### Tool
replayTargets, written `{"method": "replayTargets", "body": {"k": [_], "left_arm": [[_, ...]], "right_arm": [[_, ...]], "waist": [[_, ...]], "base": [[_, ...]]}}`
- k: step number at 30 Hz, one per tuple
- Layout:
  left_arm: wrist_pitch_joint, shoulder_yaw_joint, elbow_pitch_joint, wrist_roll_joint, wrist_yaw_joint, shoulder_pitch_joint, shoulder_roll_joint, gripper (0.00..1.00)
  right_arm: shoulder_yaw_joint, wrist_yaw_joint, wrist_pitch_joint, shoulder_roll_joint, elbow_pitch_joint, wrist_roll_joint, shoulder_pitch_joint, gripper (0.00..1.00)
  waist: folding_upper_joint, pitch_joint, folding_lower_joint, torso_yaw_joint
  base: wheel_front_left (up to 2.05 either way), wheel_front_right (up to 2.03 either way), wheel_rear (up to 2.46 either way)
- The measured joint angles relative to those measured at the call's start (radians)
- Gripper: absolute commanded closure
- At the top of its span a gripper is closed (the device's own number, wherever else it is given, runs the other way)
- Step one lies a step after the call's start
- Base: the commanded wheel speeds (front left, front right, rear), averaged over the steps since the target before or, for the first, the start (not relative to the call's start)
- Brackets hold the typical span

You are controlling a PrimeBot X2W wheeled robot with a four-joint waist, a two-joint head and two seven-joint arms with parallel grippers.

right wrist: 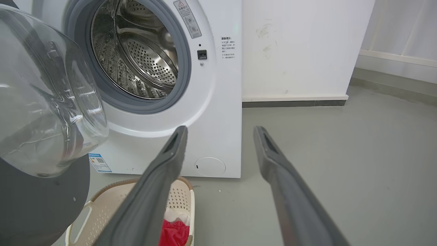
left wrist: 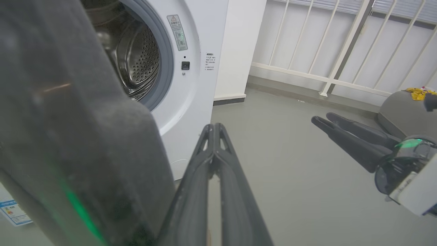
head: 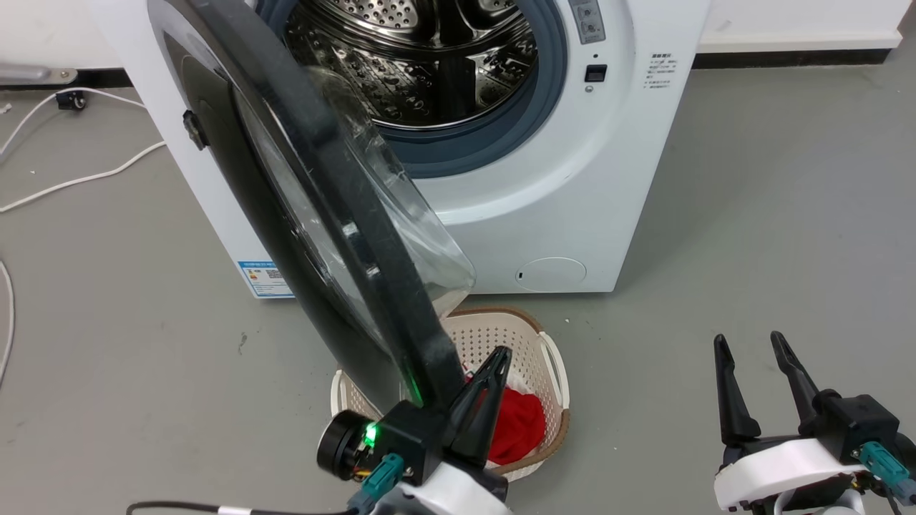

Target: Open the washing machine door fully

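1. The washing machine door (head: 343, 214) is standing roughly half open. It is swung out from the washing machine (head: 572, 179) on the hinge at the robot's left, and its free edge is hanging over the laundry basket (head: 554, 361).
2. The left gripper (head: 501, 357) is lying just beside the inner face of the black rim, apparently touching it. Its fingers (left wrist: 213, 147) are pressed together and pinching nothing.
3. The step in hand looks like pushing the door wider. It is best done with the flat side of the fingers on the rim, not on the glass bowl, following the arc round the hinge slowly so they are not slipping off the edge.
4. The left wrist is sitting low, with the fingers pointing up and forward.
5. The right gripper (head: 748, 343) is hanging low at the right, with its fingers spread, well apart from the door.
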Motion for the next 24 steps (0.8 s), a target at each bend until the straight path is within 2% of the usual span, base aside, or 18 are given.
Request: {"method": "replayTargets", "body": {"k": [12,24], "left_arm": [[0.032,0.019,-0.128,0.004,0.063,0.115,0.066,1.0],[0.034,0.049,-0.218,0.002,0.118,0.199,0.102,1.0]], "right_arm": [[-0.001,0.0,0.013,0.0,-0.003,-0.002,0.012,0.0],[-0.013,0.0,0.031,0.0,-0.019,-0.009,0.03,0.0]], "waist": [[0.0,-0.014,0.0,0.052],[0.0,-0.016,0.0,0.145]], "base": [[0.0,0.0,0.0],[0.0,0.0,0.0]]}}
